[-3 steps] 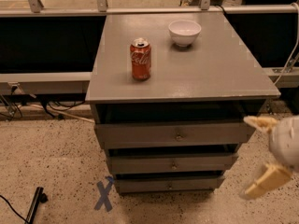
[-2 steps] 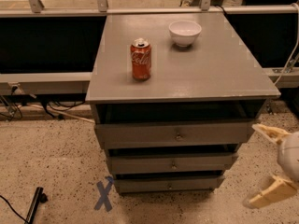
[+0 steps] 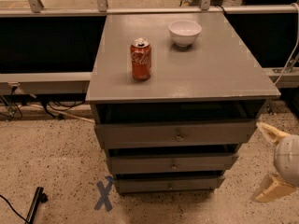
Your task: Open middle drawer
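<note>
The grey cabinet has three stacked drawers. The middle drawer [image 3: 173,163] has a plain flat front with a small round metal knob [image 3: 173,164] at its centre, and it sits pushed in. My gripper [image 3: 267,158] is at the right edge of the view, to the right of the cabinet and level with the drawers. Its two cream fingers, one upper [image 3: 271,132] and one lower [image 3: 271,189], are spread wide apart and open, holding nothing and touching nothing.
On the cabinet top [image 3: 219,73] stand a red soda can [image 3: 140,59] and a white bowl [image 3: 185,32]. The top drawer [image 3: 176,134] and bottom drawer [image 3: 168,184] flank the middle one. A blue tape X [image 3: 104,195] marks the speckled floor; a black object [image 3: 35,203] lies lower left.
My gripper has drifted slightly right and down, staying open beside the cabinet. The drawers, can and bowl have not moved.
</note>
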`<action>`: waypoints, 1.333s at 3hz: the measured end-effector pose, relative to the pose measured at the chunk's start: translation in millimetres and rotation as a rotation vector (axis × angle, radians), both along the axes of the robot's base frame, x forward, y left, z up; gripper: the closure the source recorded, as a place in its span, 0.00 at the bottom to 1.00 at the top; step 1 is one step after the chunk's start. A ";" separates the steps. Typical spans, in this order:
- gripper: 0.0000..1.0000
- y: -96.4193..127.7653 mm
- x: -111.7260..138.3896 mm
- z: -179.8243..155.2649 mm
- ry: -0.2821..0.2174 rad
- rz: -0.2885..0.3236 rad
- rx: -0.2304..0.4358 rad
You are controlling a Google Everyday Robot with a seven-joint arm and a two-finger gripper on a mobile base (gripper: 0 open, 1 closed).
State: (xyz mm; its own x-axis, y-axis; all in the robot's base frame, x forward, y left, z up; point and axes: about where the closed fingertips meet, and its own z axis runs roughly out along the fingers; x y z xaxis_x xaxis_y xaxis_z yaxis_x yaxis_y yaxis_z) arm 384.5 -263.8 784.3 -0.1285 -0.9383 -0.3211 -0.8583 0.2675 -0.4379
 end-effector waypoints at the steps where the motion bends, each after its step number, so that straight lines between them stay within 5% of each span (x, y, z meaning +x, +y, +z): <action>1: 0.00 -44.6 8.0 -33.0 -0.051 0.064 -0.095; 2: 0.00 -44.0 7.9 -32.0 -0.051 0.061 -0.094; 3: 0.00 -26.0 8.6 -56.2 0.012 0.182 -0.103; 4: 0.00 -7.2 9.5 -117.0 0.080 0.286 -0.039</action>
State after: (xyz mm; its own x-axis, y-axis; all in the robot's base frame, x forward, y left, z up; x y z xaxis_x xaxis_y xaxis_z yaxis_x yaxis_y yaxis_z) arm 394.0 -271.0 667.3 0.1194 -0.9514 -0.2839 -0.9287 -0.0060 -0.3707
